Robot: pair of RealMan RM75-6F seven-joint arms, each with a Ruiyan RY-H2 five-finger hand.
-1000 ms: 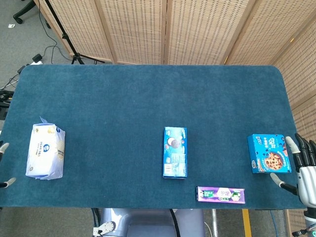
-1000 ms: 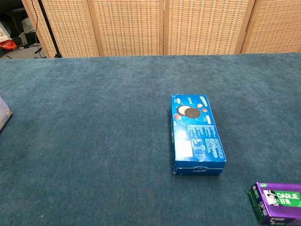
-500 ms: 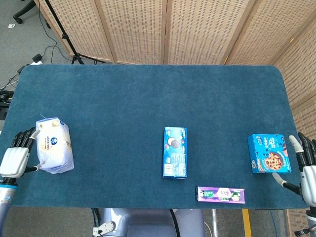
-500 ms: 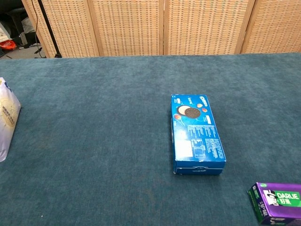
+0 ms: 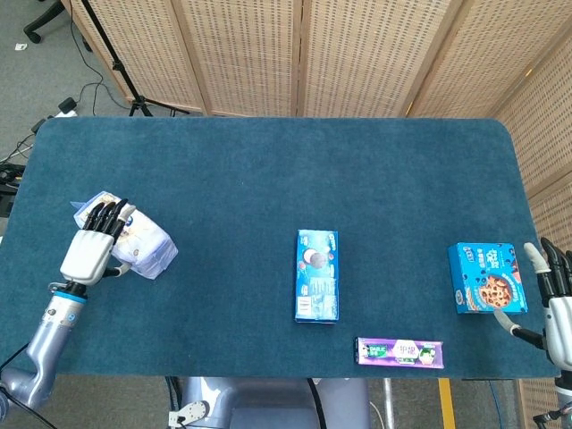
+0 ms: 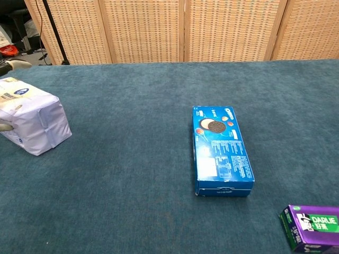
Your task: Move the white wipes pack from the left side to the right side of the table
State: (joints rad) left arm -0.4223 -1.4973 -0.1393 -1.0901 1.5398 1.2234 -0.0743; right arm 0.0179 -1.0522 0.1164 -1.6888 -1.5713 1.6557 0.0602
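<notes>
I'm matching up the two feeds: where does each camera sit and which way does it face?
Head view: high, looking down on the table; left hand against the wipes pack, right hand showing.
Chest view: low, facing across the table toward the screens; only fingertips at the pack.
Shared: wipes pack, Oreo box, purple box.

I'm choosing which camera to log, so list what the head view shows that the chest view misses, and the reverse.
Only the head view shows the left hand whole, against the white wipes pack, the right hand open at the table edge, and the chocolate-chip cookie box. Only the chest view makes the DARLIE lettering on the purple box readable. Both show the wipes pack, Oreo box, purple box and blue table.
</notes>
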